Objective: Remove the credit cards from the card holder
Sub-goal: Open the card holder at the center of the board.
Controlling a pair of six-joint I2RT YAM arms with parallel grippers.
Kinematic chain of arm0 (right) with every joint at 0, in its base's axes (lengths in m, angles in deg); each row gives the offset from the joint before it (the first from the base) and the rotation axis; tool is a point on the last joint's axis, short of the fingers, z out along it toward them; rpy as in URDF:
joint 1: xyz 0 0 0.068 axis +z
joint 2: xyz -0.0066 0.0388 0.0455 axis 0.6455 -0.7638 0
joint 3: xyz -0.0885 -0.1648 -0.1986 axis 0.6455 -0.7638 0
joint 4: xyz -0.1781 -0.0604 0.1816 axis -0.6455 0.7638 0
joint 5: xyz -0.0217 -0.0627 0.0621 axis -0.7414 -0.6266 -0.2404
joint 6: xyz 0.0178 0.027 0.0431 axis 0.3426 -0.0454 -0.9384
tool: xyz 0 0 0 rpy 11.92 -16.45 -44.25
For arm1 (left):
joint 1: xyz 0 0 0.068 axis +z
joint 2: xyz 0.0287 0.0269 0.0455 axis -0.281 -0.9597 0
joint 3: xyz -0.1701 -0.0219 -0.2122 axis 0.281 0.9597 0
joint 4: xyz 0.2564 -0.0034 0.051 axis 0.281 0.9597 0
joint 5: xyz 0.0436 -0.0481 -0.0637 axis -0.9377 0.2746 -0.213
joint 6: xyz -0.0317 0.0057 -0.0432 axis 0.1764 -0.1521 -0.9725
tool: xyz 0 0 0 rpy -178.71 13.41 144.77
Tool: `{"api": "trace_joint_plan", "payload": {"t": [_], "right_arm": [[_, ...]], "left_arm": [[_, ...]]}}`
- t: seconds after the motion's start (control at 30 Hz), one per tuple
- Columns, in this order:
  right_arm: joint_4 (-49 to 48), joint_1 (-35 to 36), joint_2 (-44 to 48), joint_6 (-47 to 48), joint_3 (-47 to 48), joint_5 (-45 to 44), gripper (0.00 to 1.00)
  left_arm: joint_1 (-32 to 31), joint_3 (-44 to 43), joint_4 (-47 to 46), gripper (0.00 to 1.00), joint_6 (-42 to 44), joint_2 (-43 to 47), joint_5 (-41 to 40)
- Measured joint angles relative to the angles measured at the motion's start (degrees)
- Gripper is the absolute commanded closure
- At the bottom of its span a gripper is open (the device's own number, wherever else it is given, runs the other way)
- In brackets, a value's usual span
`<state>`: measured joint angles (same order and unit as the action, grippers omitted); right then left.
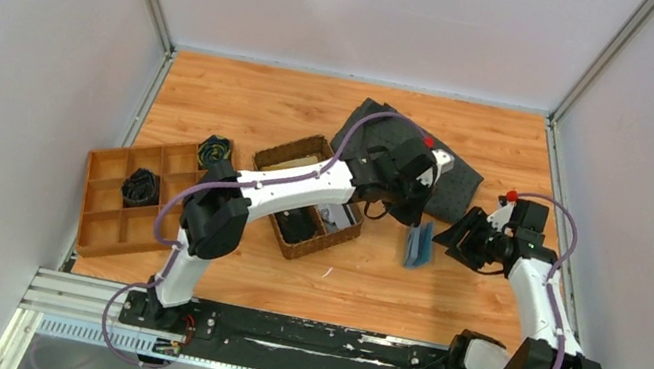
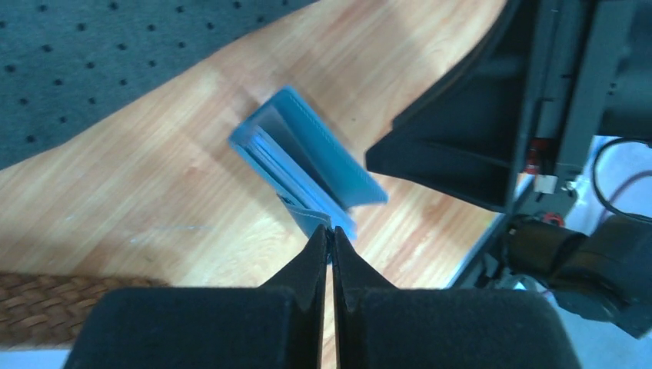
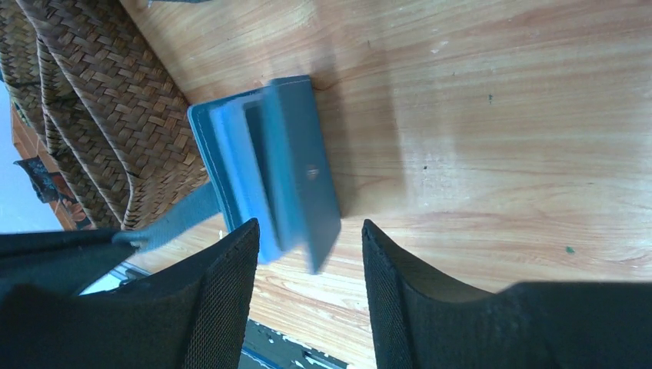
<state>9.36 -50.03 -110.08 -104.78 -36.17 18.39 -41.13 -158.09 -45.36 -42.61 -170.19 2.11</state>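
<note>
Two grippers are seen at one small card holder point(image 1: 418, 244), which is placed on the wooden table point(image 1: 246, 99) to the right of the brown woven basket point(image 1: 327, 246), near it but not touching. The holder is a flat blue-teal bifold and is stood on one long edge, half opened like a narrow V. Its outer covers are a darker teal with a stitched border, and a small round mark is seen in the middle of one cover in the right wrist view. Between the covers, lighter blue inner panels with thin pale edges are shown; whether these edges are cards or only slots cannot be told. A narrow grey-blue strap point(image 3: 181, 215) is led out from the holder toward the basket side. The left gripper point(image 2: 332, 242) is pressed together, and the end of this strap is pinched between its fingertips. The right gripper point(image 3: 307, 227) is held on the side of the holder away from the basket, with its fingers partly open; one end of the holder is placed between them, and contact cannot be told. A dark grey dotted cloth point(image 1: 459, 188) is laid beyond the basket, to its right.
</note>
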Motion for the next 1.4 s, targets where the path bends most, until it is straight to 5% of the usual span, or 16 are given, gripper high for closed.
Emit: {"api": "trace_joint_plan", "payload": {"t": [0.2, 0.53, 0.77, 1.13, 1.4], "right_arm": [[1.44, 1.51, 0.09, 0.52, 0.74, -1.84, 0.40], [2.29, 2.16, 0.02, 0.68, 0.72, -4.48, 0.60], [1.44, 2.45, -2.75, 0.92, 0.72, -4.90, 0.59], [-2.86, 2.69, -9.09, 0.90, -0.42, -0.98, 0.70], [-5.16, 2.71, -10.75, 0.85, -1.46, 1.33, 0.68]], "left_arm": [[-0.15, 0.92, -3.04, 1.00, -2.32, 0.07, 5.99], [-0.15, 2.40, -2.71, 1.00, -1.42, 0.35, 3.91], [-0.15, 7.32, 0.85, 1.00, 1.01, 1.40, -0.66], [0.20, 7.76, 2.32, 1.00, 2.36, 1.11, -4.28], [1.40, 5.44, 1.11, 1.00, 2.91, -5.60, -2.67]]}}
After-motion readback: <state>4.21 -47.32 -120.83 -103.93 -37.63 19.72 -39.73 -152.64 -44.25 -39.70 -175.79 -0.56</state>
